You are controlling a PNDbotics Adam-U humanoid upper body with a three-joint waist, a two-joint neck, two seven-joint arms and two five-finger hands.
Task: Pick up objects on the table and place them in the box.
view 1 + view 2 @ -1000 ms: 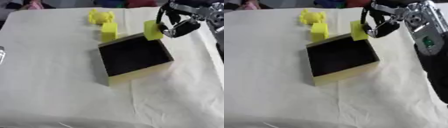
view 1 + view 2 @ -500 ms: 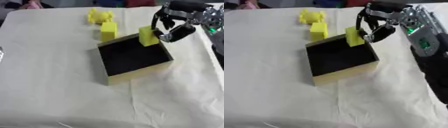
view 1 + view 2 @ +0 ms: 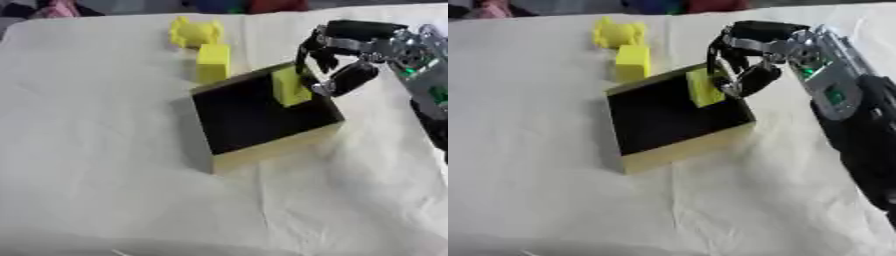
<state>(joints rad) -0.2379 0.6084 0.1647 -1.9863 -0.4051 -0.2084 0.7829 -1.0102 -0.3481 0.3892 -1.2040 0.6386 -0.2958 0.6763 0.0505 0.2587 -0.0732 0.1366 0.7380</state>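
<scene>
**Yellow block held over the box's far corner**

Left eye view: your right hand point(image 3: 337, 75) comes in from the upper right with its fingers curled round a yellow block point(image 3: 290, 86). The block sits tilted over the far right part of the box point(image 3: 262, 152), whose inside is black and whose walls are yellow. Just beyond the box's far edge a second yellow block point(image 3: 213, 61) lies on the white cloth point(image 3: 96, 150), and a knobbly yellow piece point(image 3: 194, 32) sits behind it.

Right eye view: you see the same grasp, the thumb and fingers pinching the block against the dark interior. Your left hand shows in neither view.
</scene>
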